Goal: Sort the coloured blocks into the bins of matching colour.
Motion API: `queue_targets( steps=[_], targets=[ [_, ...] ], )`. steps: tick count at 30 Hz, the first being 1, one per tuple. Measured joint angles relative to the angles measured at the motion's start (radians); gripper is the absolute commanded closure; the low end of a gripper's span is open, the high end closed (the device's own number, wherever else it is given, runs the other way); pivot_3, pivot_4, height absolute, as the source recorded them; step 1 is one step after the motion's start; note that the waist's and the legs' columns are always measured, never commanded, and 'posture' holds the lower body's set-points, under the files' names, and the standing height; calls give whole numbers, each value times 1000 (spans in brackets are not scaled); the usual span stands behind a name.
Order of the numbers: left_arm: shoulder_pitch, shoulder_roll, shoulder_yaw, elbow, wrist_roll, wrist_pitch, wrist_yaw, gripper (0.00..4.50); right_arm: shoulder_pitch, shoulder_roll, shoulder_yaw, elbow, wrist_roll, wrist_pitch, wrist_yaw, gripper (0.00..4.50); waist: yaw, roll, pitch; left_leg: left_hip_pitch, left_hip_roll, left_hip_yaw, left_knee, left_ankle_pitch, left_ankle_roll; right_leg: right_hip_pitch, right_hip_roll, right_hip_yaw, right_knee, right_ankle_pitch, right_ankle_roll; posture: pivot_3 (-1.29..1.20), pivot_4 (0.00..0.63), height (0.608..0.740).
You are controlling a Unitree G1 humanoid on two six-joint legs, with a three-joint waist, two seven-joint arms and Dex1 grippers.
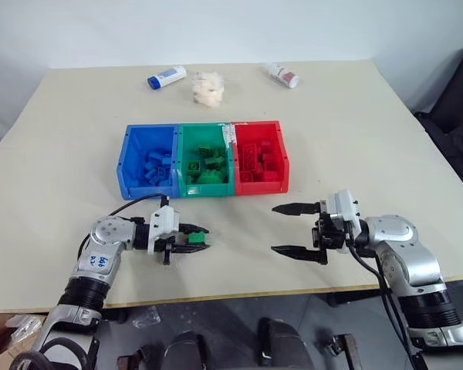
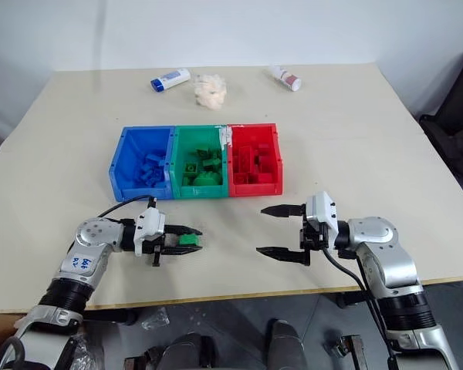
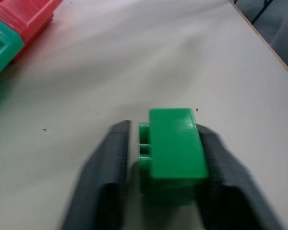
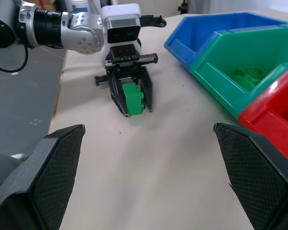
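Observation:
My left gripper (image 1: pixel 197 238) is closing on a small green block (image 1: pixel 194 240) low over the table, in front of the bins. The studded block (image 3: pixel 175 143) sits between the two black fingers, as the right wrist view also shows (image 4: pixel 133 98). The blue bin (image 1: pixel 126 158), the green bin (image 1: pixel 204 128) and the red bin (image 1: pixel 256 126) stand joined in a row mid-table, each holding bricks of its own colour. My right gripper (image 1: pixel 275 228) hangs open and empty to the right, pointing towards the left one.
At the far side of the table lie a white tube with a blue cap (image 1: pixel 167 77), a crumpled cream lump (image 1: pixel 208 86) and a white bottle with a reddish label (image 1: pixel 283 75). The table's front edge runs just below both grippers.

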Motion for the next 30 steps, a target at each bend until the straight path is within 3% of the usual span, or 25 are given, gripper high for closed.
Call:
queue_targets(
  steps=[8, 15, 24, 30],
  targets=[
    [-47, 0, 11, -14, -14, 41, 14, 3550, 0, 24, -34, 0, 32, 2, -55, 0, 2, 0, 0, 0, 0, 0, 0, 0, 0, 0, 0, 0, 0, 0, 0, 0, 150, 740],
    [-244, -7, 66, -11, -10, 123, 162, 3550, -5, 54, -54, -6, 70, 9, -109, 0, 4, -1, 0, 0, -1, 0, 0, 0, 0, 1, 0, 0, 0, 0, 1, 0, 150, 740],
    [-469, -89, 67, 282, 54, 22, 244, 3550, -32, 114, -90, -24, 85, 14, -220, 0, 0, -1, 0, 0, -1, 0, 0, 0, 0, 1, 0, 0, -1, 0, 1, 0, 150, 740],
    [-553, -118, 65, 482, 102, -51, 271, 1577, -45, 115, -106, -14, 64, -2, -258, 0, 1, -2, 1, -1, -1, 0, -1, 0, 0, 1, 0, 0, -2, 0, 1, 0, 150, 740]
  ],
)
